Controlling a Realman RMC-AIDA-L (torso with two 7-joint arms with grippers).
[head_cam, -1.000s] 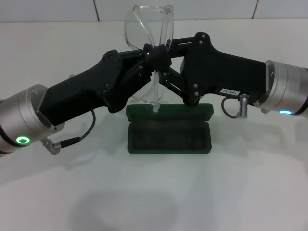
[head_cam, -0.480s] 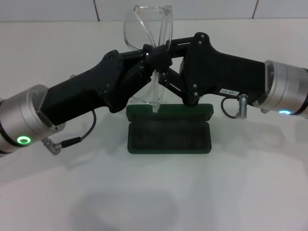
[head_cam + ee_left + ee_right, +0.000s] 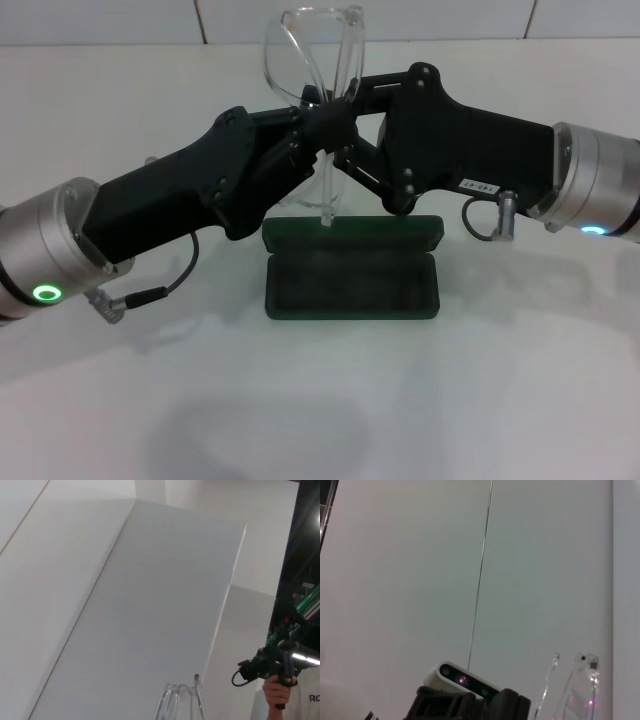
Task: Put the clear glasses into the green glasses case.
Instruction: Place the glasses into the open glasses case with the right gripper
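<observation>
Nearest in the head view, the white table fills the lower half of the frame. Just below centre on it sits the green glasses case, lying open: its tray with the dark lining faces the camera and its lid lies flat behind it.

Above the case the two arms meet in the middle of the frame. The left tool comes in from the lower left, the right tool from the right edge, and their black tips crowd together at one spot. Both appear closed on the clear glasses, which are held in the air directly over the rear part of the case, well clear of it. The lens rises to the upper centre of the frame, standing on end, while a thin clear arm of the glasses hangs straight down between the tools, its tip ending just above the lid.

The left wrist view catches only the clear arm tips at its bottom edge against a pale wall; the right wrist view shows them at its lower right.
</observation>
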